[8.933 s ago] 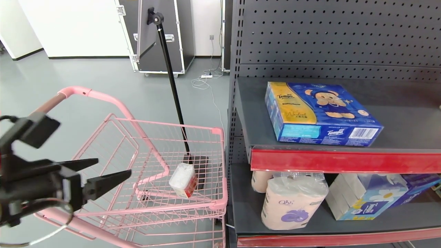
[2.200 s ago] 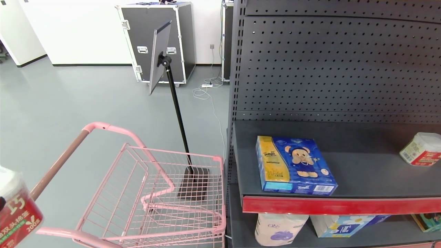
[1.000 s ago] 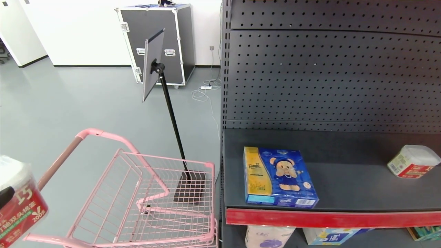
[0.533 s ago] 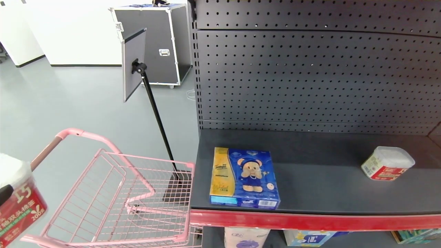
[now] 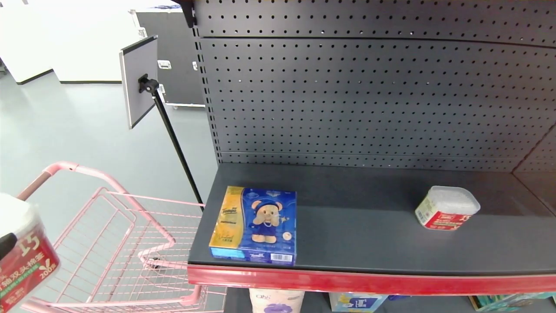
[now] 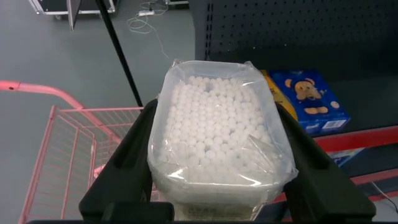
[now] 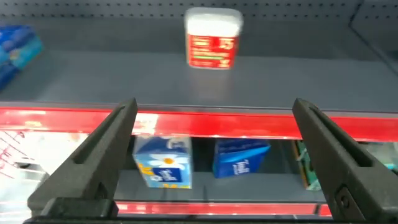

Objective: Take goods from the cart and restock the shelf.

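Left gripper [image 6: 217,109] jaws clamp a tub [image 6: 214,162]; cart [image 6: 93,110] beneath them, tissue box [image 6: 308,99] on shelf [image 6: 367,93] beyond. Right gripper [image 7: 214,107] jaws wide; second tub [image 7: 213,37] straight beyond, past the red shelf lip [image 7: 217,121]. Head view adds a sign stand [image 5: 139,82]; right wrist, lower-shelf packs [image 7: 163,163].

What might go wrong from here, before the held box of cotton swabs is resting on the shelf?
1. The cotton swab box is wrapped in smooth film and the left gripper clamps only its two sides, so it may slip and fall into the cart or onto the floor.
2. On the way in, it may strike the shelf at its red front edge, or push the tissue pack lying close to that edge.
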Available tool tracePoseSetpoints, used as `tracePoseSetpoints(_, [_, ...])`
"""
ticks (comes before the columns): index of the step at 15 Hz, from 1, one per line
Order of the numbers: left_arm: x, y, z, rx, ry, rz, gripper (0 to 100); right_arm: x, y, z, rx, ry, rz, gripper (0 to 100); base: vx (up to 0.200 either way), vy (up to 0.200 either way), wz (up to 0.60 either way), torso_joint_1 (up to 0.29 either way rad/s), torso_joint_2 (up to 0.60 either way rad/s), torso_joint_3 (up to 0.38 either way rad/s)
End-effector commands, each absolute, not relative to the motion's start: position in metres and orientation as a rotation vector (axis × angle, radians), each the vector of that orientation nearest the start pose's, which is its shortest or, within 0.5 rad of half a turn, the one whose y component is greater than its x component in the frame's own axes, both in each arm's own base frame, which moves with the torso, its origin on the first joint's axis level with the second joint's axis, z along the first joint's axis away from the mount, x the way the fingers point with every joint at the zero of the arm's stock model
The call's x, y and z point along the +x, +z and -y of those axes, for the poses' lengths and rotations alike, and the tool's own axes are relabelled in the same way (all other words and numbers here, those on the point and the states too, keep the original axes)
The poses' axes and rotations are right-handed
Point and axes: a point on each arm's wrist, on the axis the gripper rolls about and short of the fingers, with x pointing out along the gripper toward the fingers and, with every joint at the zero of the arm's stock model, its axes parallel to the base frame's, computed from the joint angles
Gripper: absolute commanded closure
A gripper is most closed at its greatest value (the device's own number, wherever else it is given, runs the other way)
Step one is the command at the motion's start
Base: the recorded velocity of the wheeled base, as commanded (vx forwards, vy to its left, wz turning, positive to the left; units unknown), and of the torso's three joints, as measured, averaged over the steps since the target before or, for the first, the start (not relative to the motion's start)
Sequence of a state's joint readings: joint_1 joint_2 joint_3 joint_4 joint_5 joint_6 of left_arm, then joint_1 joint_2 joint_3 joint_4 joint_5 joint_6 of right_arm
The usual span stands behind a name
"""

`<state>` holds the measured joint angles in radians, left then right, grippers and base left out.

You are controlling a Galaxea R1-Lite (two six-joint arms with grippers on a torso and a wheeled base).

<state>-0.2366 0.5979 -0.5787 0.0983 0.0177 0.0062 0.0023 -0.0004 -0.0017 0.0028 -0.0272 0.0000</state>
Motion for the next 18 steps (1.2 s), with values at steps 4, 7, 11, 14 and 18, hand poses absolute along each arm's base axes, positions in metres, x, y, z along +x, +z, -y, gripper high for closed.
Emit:
tracePoseSetpoints(4, [0.0295, 0.2297, 0.0067, 0.021, -0.218, -0.115, 100, -0.0229, 0.0756, 0.0007, 0.0, -0.025, -0.002, 0, 0.0, -0.2, 0.0, 0.005, 0.0, 0.004])
tracePoseSetpoints(7, [0.0295, 0.2297, 0.0067, 0.021, -0.218, -0.115, 100, -0.0229, 0.0756, 0.0007, 0.0, -0.025, -0.002, 0, 0.0, -0.2, 0.0, 0.002, 0.0, 0.005])
tracePoseSetpoints(11, [0.0296, 0.2292, 0.0067, 0.021, -0.218, -0.117, 100, -0.0229, 0.0756, 0.0007, 0.0, -0.025, -0.002, 0, 0.0, -0.2, 0.0, 0.002, 0.0, 0.005])
tracePoseSetpoints(14, [0.0296, 0.2292, 0.0067, 0.021, -0.218, -0.117, 100, -0.0229, 0.0756, 0.0007, -0.002, -0.025, -0.002, 0, 0.0, -0.2, 0.0, -0.005, 0.0, 0.004])
tracePoseSetpoints(18, [0.0297, 0.2288, 0.0067, 0.021, -0.218, -0.118, 100, -0.0229, 0.0756, 0.0007, -0.002, -0.025, -0.002, 0, 0.0, -0.2, 0.0, 0.002, 0.0, 0.002])
